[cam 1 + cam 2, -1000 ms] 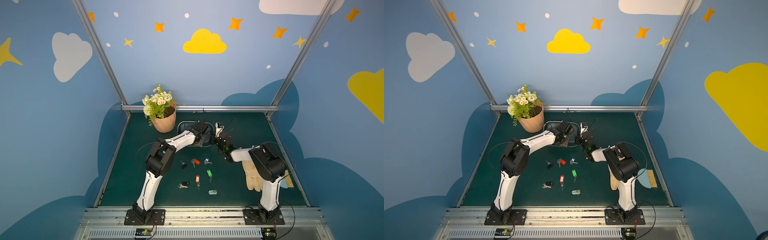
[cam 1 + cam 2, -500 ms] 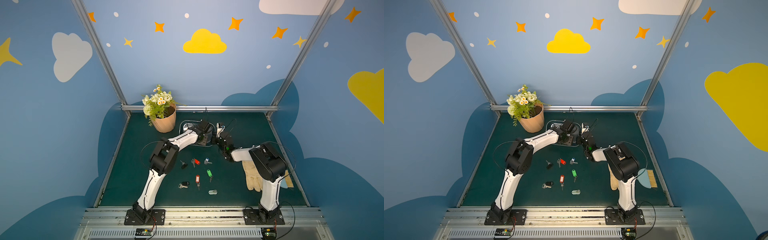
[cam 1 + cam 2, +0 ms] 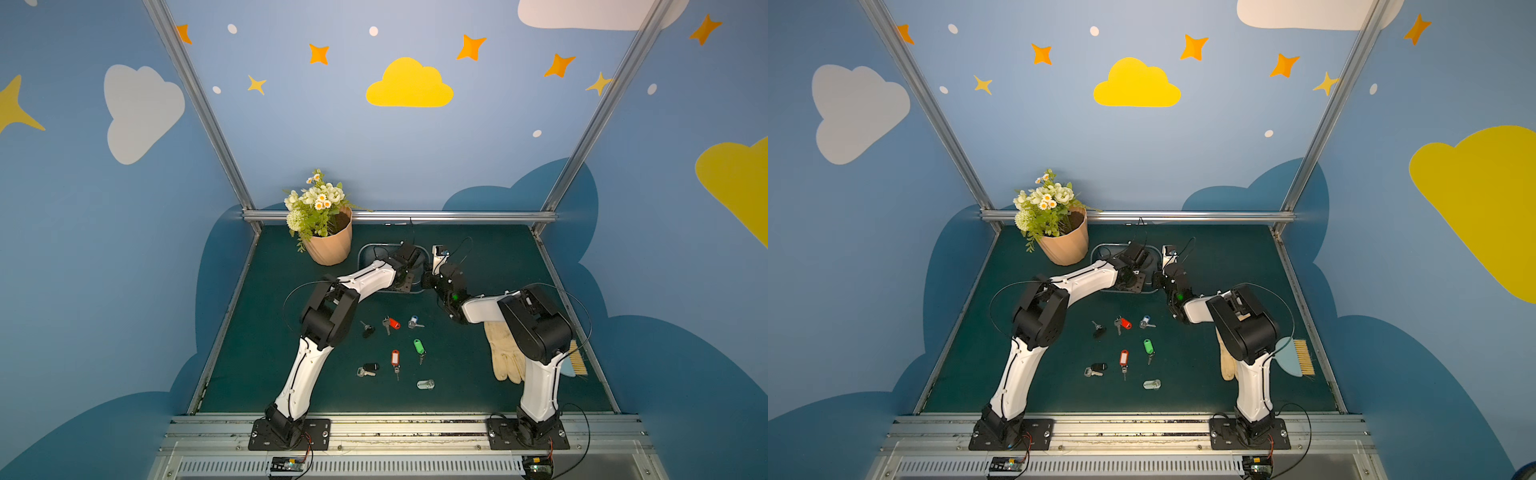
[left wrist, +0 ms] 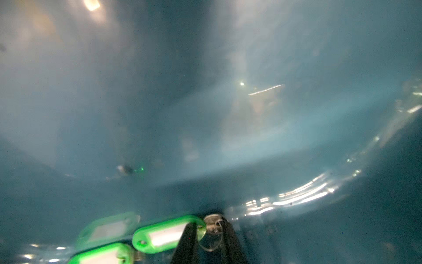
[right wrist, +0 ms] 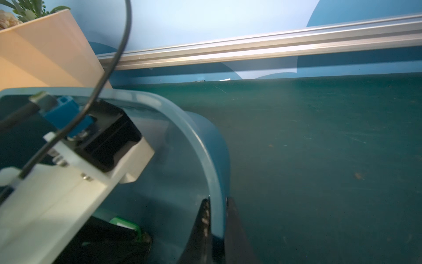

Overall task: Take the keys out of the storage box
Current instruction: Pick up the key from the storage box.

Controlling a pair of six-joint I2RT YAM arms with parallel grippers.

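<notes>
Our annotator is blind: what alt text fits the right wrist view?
The right gripper pinches the rim of the blue storage box on a green mat. The left arm reaches into the box, over a green-tagged key; a peach flowerpot stands behind.

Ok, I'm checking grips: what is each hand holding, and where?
Left hand: green-tagged key, at its ring end. Right hand: box, by its rim.

flowerpot (image 3: pixel 330 249) beside storage box (image 3: pixel 360 266), right mat (image 3: pixel 494 257) seemingly open
</notes>
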